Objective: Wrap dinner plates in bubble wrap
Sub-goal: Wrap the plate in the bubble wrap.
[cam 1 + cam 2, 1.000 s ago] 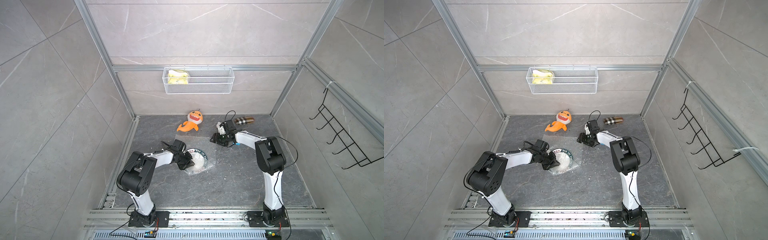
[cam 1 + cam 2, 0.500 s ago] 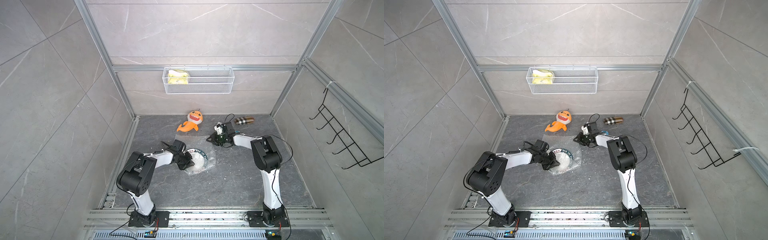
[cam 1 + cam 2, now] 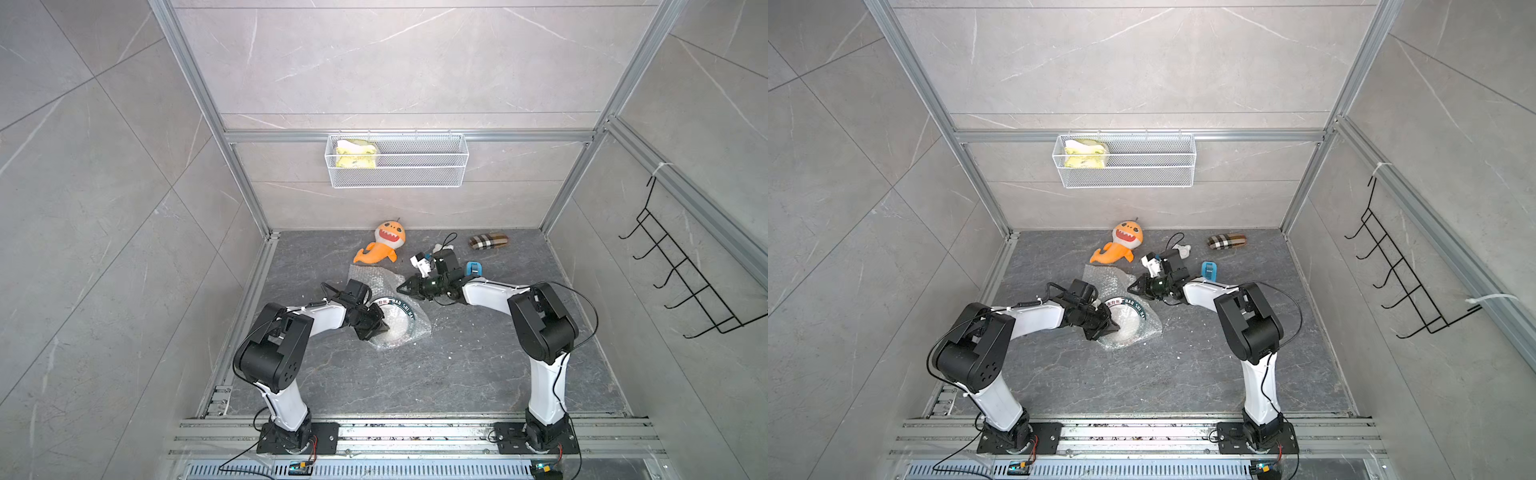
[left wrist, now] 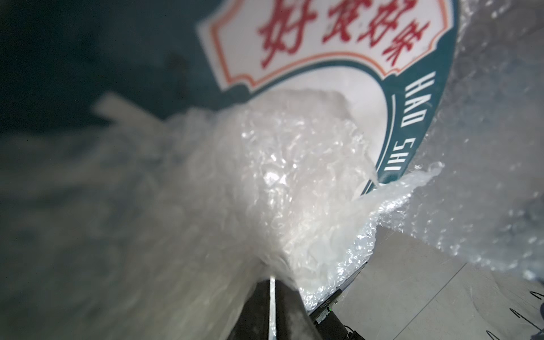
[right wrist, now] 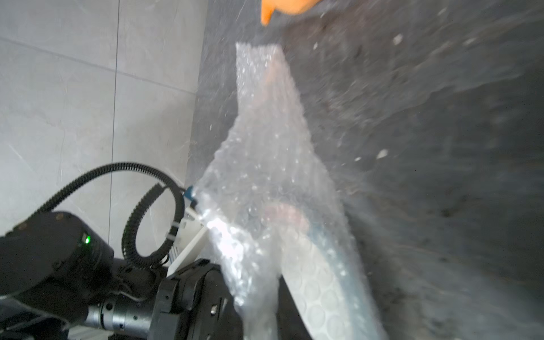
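2 top views: round dinner plate point(image 3: 400, 316) lies flat mid-desk on clear bubble wrap point(image 3: 365, 276), on the grey stone-look desk point(image 3: 415, 374). Left claw point(image 3: 377, 329) is over the plate's near-left edge, right claw point(image 3: 402, 287) at its far edge.
Left wrist only: teal rim band, white letters, red characters. The claw is clamped on 1 bunched, crinkly fold.
Right wrist only: wrap edge raised off the desk, round bubbles visible. The right claw is pinched narrow on it.
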`<state>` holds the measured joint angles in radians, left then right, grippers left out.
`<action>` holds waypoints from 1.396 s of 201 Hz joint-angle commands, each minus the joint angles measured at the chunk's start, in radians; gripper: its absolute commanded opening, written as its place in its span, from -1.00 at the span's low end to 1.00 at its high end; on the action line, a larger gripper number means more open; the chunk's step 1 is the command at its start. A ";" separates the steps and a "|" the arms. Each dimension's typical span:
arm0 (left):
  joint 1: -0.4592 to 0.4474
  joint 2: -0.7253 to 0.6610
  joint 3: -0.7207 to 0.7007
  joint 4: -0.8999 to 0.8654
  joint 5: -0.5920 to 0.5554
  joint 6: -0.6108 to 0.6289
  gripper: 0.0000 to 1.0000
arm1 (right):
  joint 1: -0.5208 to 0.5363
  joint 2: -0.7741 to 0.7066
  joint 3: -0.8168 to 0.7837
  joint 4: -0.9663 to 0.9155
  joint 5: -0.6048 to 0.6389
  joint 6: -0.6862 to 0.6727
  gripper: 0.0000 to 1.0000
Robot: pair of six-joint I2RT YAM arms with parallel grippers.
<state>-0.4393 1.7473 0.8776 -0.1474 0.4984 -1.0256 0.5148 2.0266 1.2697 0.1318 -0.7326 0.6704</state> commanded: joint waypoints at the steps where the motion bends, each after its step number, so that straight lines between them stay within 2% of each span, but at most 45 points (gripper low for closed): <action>1: 0.019 0.052 -0.035 -0.076 -0.111 0.007 -0.79 | 0.038 -0.014 -0.037 -0.027 -0.048 -0.035 -0.64; 79: 0.028 0.052 -0.051 -0.048 -0.109 0.001 -0.80 | 0.135 -0.001 -0.066 -0.121 -0.019 -0.075 -0.62; 112: 0.028 0.056 -0.054 -0.032 -0.100 -0.001 -0.80 | 0.153 0.033 -0.049 -0.088 0.012 0.003 -0.65; 163: 0.028 0.057 -0.065 -0.022 -0.097 -0.002 -0.80 | 0.166 0.075 0.026 -0.010 0.059 0.134 -0.81; 196: 0.028 0.055 -0.068 -0.017 -0.097 0.000 -0.80 | 0.192 0.079 0.040 -0.039 0.051 0.141 -0.84; 252: 0.030 0.035 -0.075 -0.009 -0.083 -0.001 -0.80 | 0.202 0.145 -0.031 -0.062 0.118 0.171 -0.84; 280: 0.052 -0.011 -0.070 -0.021 -0.051 0.014 -0.68 | 0.202 0.161 -0.020 -0.156 0.195 0.127 -0.84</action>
<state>-0.4152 1.7405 0.8391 -0.0837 0.5388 -1.0252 0.6834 2.1342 1.2652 0.1093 -0.5915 0.8196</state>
